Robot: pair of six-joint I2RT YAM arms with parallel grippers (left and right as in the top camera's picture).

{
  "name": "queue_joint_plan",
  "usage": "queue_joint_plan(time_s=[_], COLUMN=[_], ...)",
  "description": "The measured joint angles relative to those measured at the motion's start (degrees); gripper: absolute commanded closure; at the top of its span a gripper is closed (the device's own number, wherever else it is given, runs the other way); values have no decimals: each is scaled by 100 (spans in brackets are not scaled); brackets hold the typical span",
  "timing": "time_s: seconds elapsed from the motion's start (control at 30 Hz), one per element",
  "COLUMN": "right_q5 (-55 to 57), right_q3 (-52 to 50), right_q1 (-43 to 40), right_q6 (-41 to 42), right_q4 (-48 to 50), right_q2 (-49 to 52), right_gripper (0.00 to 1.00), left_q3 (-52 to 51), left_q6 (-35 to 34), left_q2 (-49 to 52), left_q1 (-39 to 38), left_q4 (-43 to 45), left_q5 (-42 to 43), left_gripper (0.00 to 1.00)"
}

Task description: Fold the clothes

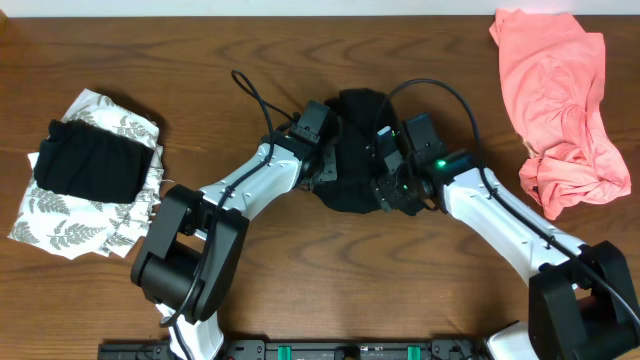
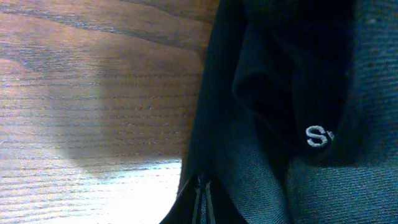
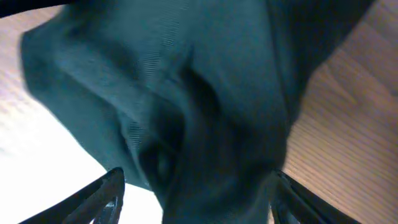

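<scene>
The black shirt [image 1: 352, 140] lies bunched up at the table's middle. My left gripper [image 1: 322, 165] is at its left edge. In the left wrist view its fingers [image 2: 200, 200] are pressed together on a fold of the shirt [image 2: 292, 74], and a small white logo [image 2: 316, 137] shows. My right gripper [image 1: 392, 185] is at the shirt's right side. In the right wrist view its fingers [image 3: 196, 196] stand wide apart with a hanging bunch of the shirt [image 3: 186, 87] between them.
A salmon-pink garment [image 1: 560, 100] lies crumpled at the far right. A folded black garment [image 1: 90, 160] rests on a white leaf-print garment [image 1: 60, 220] at the left. Bare wooden table [image 1: 330, 270] lies in front of the shirt.
</scene>
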Motion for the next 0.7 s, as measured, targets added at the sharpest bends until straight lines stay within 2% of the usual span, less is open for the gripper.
queue_joint_plan(time_s=[0.23, 0.37, 0.43, 0.7], right_q5=[369, 498, 621, 1676], right_q3=[0, 0, 0, -2], right_q1=[48, 190, 264, 243], right_q6=[168, 229, 319, 433], right_q4=[107, 219, 238, -190], right_q2=[439, 719, 726, 358], right_gripper=[47, 87, 98, 99], left_q3=[0, 0, 0, 0], left_q6=[0, 0, 0, 0], left_q2=[0, 0, 0, 0], left_q1=[0, 0, 0, 0], left_q4=[2, 2, 2, -2], left_q5=[2, 2, 4, 4], left_gripper=[95, 94, 94, 94])
